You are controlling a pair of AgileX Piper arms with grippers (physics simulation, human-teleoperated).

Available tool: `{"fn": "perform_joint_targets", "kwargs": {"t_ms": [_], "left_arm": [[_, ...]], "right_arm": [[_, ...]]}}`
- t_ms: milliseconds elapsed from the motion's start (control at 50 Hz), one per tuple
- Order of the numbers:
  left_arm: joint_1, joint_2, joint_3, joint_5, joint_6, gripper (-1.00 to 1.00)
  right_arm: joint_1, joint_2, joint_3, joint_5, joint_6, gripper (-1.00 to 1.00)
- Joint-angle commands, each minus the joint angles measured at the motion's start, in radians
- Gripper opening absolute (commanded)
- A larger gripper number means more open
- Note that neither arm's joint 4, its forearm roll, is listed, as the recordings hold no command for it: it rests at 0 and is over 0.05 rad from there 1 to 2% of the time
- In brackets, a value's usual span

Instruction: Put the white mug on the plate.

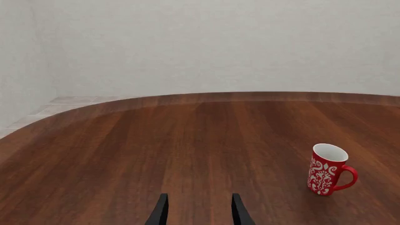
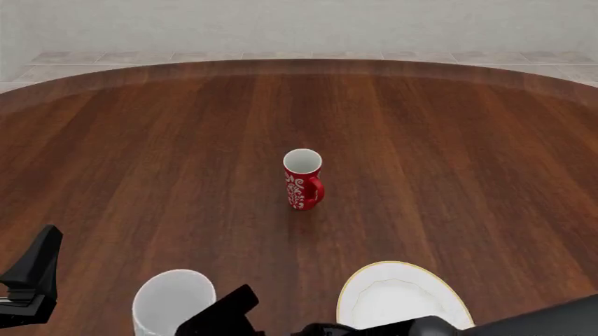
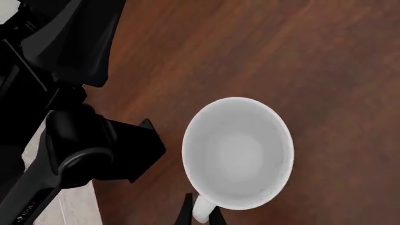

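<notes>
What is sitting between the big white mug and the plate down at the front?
In the front view, the right arm's dark gripper reaches across between the white mug and the plate; otherwise only bare table.

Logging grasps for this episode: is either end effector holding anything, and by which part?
The right end effector appears closed on the white mug, by its handle. The left end effector is open, holding nothing.

A small red ceramic mug with white patterns is standing upright near the middle of the round dark wooden table, its handle facing the right.
</notes>
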Motion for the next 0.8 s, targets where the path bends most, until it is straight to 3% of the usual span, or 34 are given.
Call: {"fn": "perform_joint_targets", "kwargs": {"t_ms": [20, 420, 800], "left_arm": [[0.000, 0.000, 0.000, 0.000, 0.000, 1.00], [0.000, 0.000, 0.000, 0.000, 0.000, 1.00], [0.000, 0.000, 0.000, 0.000, 0.000, 1.00]], "right_arm": [[-0.009, -0.071, -0.003, 0.076, -0.021, -1.00], [-0.035, -0.201, 0.017, 0.167, -0.062, -1.00], [-0.097, -0.375, 0.116, 0.214, -0.082, -1.00]]}}
